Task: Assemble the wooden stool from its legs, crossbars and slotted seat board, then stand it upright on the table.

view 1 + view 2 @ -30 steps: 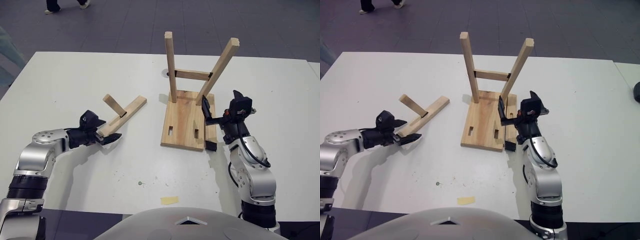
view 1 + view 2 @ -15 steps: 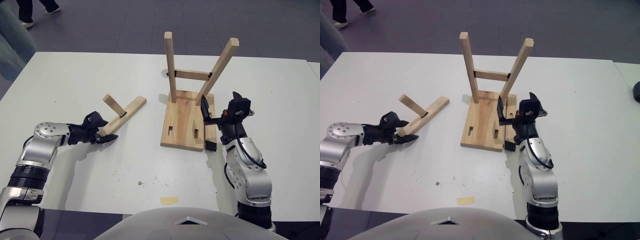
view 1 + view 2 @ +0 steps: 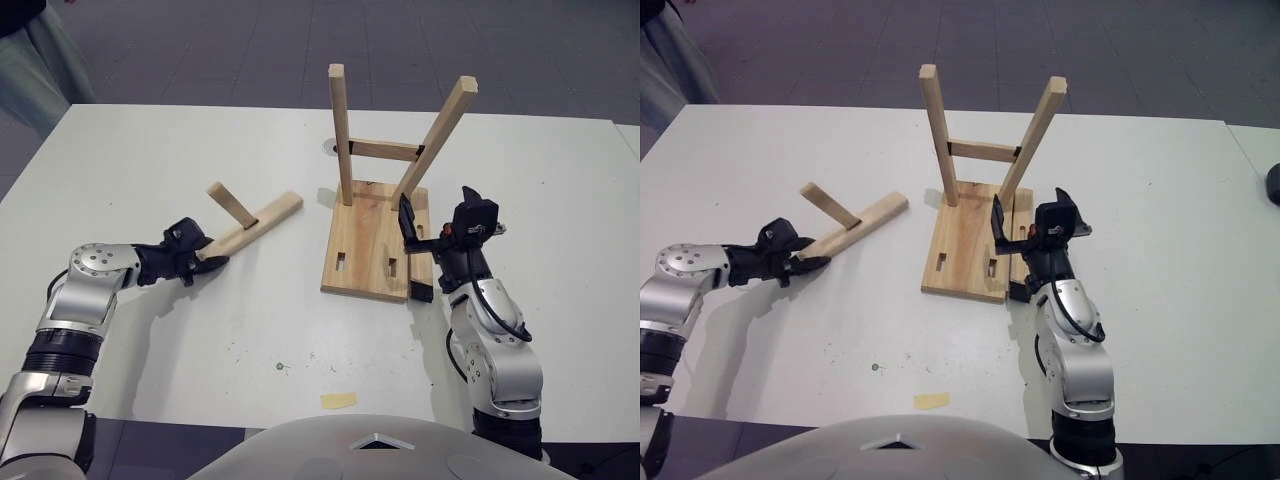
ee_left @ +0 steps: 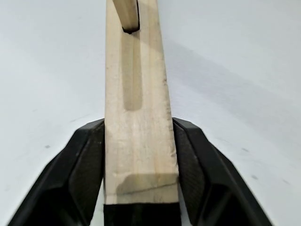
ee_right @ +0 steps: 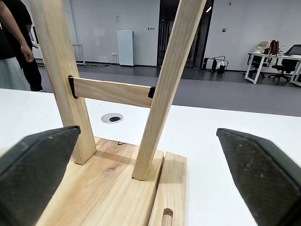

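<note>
pale, unfinished wood sits squarely in the left gripper (image 4: pixel 139 125): its jaws are closed on the near end of the loose leg (image 3: pixel 250 223). that leg lies on the white table (image 3: pixel 140 150) with a short crossbar (image 3: pixel 227 201) standing up out of its slot. the hold is at the very tip, so on a lift the long free end may sag or twist between the pads. the short crossbar could also work loose if it is only pressed in.

further right, the right gripper (image 3: pixel 413 253) stands with jaws wide apart at the right edge of the seat board (image 3: pixel 365 245), holding nothing. with the board unsteadied, pressing a leg into a slot could slide it over the smooth tabletop or topple the frame on it.

at the board's far end rise an upright leg (image 3: pixel 341 130) and a leaning leg (image 3: pixel 435 140), joined by a second crossbar (image 3: pixel 383 150). the slanted joint looks likelier to pop.

the wood is light, square-sectioned and fine-grained, with sharp sawn ends. the slots are small dark rectangles. the pads are matte, faceted black.
</note>
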Robot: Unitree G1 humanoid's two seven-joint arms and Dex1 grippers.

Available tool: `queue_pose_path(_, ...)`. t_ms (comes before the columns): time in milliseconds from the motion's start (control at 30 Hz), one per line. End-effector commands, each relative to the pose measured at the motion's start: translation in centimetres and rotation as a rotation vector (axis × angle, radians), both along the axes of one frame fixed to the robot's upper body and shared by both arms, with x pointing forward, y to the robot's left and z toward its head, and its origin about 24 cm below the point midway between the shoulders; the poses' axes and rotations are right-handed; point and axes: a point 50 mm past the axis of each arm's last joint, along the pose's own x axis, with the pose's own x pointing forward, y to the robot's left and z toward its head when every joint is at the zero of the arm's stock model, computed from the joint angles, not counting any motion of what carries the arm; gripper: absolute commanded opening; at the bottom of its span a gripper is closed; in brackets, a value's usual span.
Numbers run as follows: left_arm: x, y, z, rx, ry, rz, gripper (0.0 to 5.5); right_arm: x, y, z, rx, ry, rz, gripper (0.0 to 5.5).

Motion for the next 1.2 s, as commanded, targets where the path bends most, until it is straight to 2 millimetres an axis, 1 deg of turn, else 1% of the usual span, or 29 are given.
queue_pose_path(33, 2.5, -0.5, 6.6, -0.364, -0.223, 0.219, 2.06, 0.6, -0.6, 1.3, 0.063, -0.005, 0.131, 5.4)
queue_pose_path(67, 3.1, -0.5, 8.8, -0.425, -0.29, 0.248, 2.06, 0.5, -0.8, 1.9, 0.123, -0.008, 0.185, 5.4)
queue_pose_path(100, 3.8, -0.7, 11.5, -0.481, -0.372, 0.256, 2.06, 0.5, -1.0, 2.8, 0.208, -0.017, 0.245, 5.4)
queue_pose_path(167, 4.3, -1.8, 16.2, -0.575, -0.511, 0.214, 2.06, 0.5, -1.3, 4.6, 0.354, -0.05, 0.356, 5.4)
queue_pose_path(200, 4.4, -2.6, 17.8, -0.597, -0.558, 0.174, 2.06, 0.7, -1.4, 5.4, 0.421, -0.068, 0.396, 5.4)
queue_pose_path(233, 4.3, -3.6, 19.0, -0.609, -0.587, 0.127, 2.06, 0.9, -1.4, 6.2, 0.484, -0.086, 0.422, 5.4)
queue_pose_path(267, 4.1, -4.7, 19.8, -0.619, -0.603, 0.072, 2.06, 1.2, -1.3, 6.9, 0.563, -0.105, 0.437, 5.4)
queue_pose_path(300, 3.7, -5.8, 20.2, -0.607, -0.611, 0.016, 2.06, 1.5, -1.1, 7.7, 0.639, -0.124, 0.451, 5.4)
queue_pose_path(367, 2.8, -8.2, 19.8, -0.56, -0.595, -0.118, 2.06, 1.9, -0.8, 9.3, 0.806, -0.164, 0.485, 5.4)
queue_pose_path(433, 2.2, -9.8, 18.3, -0.526, -0.543, -0.21, 2.06, 2.0, -0.4, 10.5, 0.917, -0.184, 0.526, 5.4)
queue_pose_path(467, 2.0, -10.8, 17.2, -0.467, -0.518, -0.255, 2.06, 1.9, -0.1, 10.8, 0.945, -0.19, 0.543, 5.4)
queue_pose_path(567, 1.2, -13.0, 15.0, -0.364, -0.467, -0.373, 2.06, 1.7, 0.1, 11.3, 1.02, -0.178, 0.54, 5.4)
queue_pose_path(633, 0.7, -13.9, 14.1, -0.341, -0.449, -0.42, 2.06, 1.6, 0.5, 11.3, 1.046, -0.154, 0.534, 5.4)
queue_pose_path(733, 0.2, -14.7, 13.5, -0.32, -0.441, -0.465, 2.06, 1.6, 0.7, 11.1, 1.078, -0.128, 0.514, 5.4)
queue_pose_path(833, 0.0, -15.1, 13.2, -0.308, -0.439, -0.488, 2.06, 1.7, 0.4, 10.3, 1.108, -0.097, 0.444, 5.4)
queue_pose_path(933, -0.2, -15.2, 13.1, -0.286, -0.441, -0.51, 2.06, 2.1, 0.6, 9.7, 1.121, -0.059, 0.398, 5.4)
queue_pose_path(1100, -0.4, -14.9, 12.5, -0.171, -0.456, -0.563, 2.06, 2.1, 1.1, 9.1, 1.145, 0.013, 0.38, 4.6)
queue_pose_path(1200, -0.4, -14.8, 12.4, -0.159, -0.462, -0.57, 2.06, 2.1, 1.2, 8.5, 1.123, 0.045, 0.357, 4.13)
